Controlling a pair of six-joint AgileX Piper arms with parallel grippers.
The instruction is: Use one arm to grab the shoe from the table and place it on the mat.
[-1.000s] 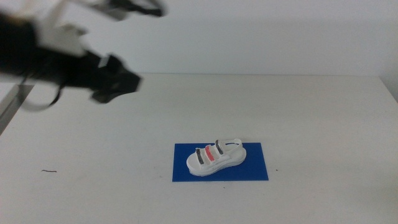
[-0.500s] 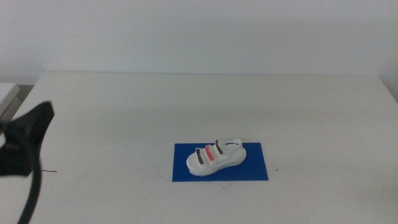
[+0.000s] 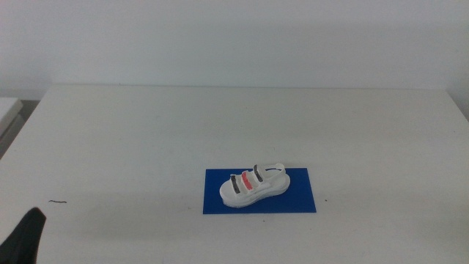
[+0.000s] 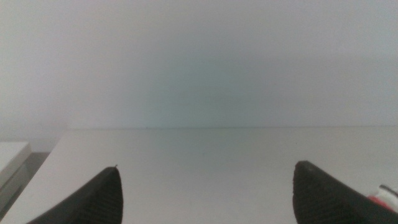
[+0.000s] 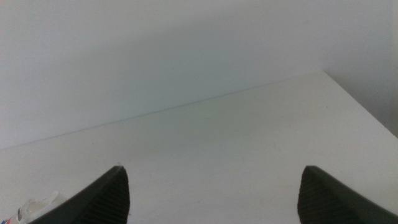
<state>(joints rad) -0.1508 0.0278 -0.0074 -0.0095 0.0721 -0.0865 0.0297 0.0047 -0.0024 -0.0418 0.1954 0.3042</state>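
The white shoe point(image 3: 254, 185) with two dark grey straps and a red one lies on the dark-blue mat point(image 3: 302, 196), front of centre on the white table point(image 3: 220, 125). My left gripper point(image 3: 24, 236) shows only as a dark tip at the bottom left corner of the middle view, far from the shoe. In the left wrist view the left gripper point(image 4: 205, 171) has its jaws wide apart and empty. My right gripper point(image 5: 211, 169) is open and empty too; it is out of the middle view. An edge of the shoe point(image 5: 38, 205) shows in the right wrist view.
A small dark mark point(image 3: 57, 202) lies on the table at the front left. A pale wall stands behind the table's far edge.
The left arm has pulled back from above the table's far left down to the bottom left corner of the middle view. The shoe and mat have not moved.
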